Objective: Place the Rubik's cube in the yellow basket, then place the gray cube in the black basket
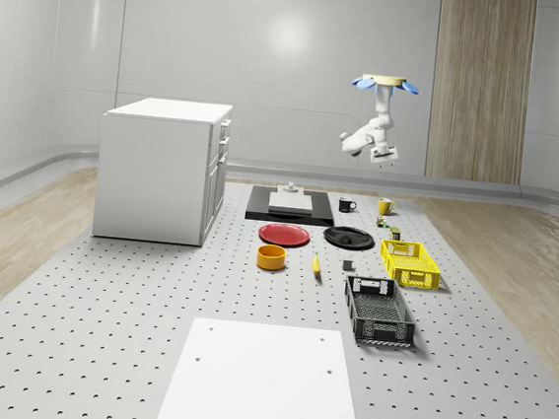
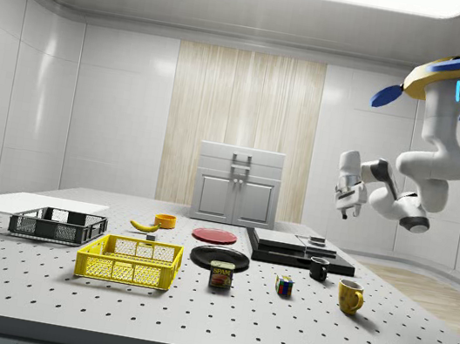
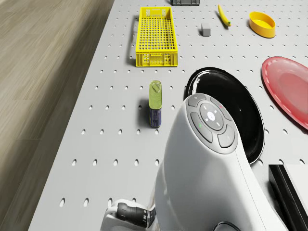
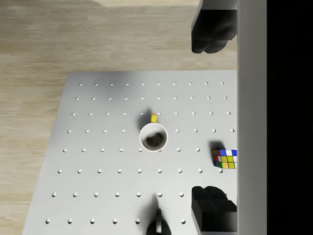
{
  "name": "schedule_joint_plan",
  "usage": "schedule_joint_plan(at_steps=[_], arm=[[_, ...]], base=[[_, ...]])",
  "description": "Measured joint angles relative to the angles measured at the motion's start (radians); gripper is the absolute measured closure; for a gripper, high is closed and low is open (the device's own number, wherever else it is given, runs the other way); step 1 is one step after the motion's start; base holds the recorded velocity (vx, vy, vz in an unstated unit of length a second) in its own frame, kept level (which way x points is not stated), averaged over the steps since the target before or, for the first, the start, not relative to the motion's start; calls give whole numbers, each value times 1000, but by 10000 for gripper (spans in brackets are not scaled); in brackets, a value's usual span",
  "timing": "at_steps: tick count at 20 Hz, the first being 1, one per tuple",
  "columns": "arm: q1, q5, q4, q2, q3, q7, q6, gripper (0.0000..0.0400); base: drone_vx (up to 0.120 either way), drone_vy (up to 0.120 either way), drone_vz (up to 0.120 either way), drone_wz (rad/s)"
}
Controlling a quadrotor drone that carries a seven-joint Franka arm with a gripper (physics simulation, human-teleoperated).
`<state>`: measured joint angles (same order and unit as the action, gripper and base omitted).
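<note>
Rubik's cube (image 2: 284, 286) sits on the perforated table (image 1: 103, 292), near the yellow mug (image 2: 350, 295). Yellow basket (image 1: 409, 263) lies at two o'clock from the black basket (image 1: 379, 311). The drone (image 1: 384, 83) hovers high above the mugs, its gripper (image 4: 211, 117) released, fingers spread, grasping nothing.

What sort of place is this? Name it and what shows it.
Probably a simulated robotics test room: a gray perforated table bearing a yellow mesh basket, a black mesh basket and a white cabinet, with the drone hovering above.
</note>
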<state>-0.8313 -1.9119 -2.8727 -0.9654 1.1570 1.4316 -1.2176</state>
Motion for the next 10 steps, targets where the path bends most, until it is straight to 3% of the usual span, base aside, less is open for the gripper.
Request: schedule_joint_plan(at_steps=[5, 10], arm=[[-117, -60, -19, -46, 57, 77, 45, 0], [-173, -71, -23, -82, 85, 116, 52, 0]], base=[[120, -112, -120, 0], [120, 0, -120, 0]])
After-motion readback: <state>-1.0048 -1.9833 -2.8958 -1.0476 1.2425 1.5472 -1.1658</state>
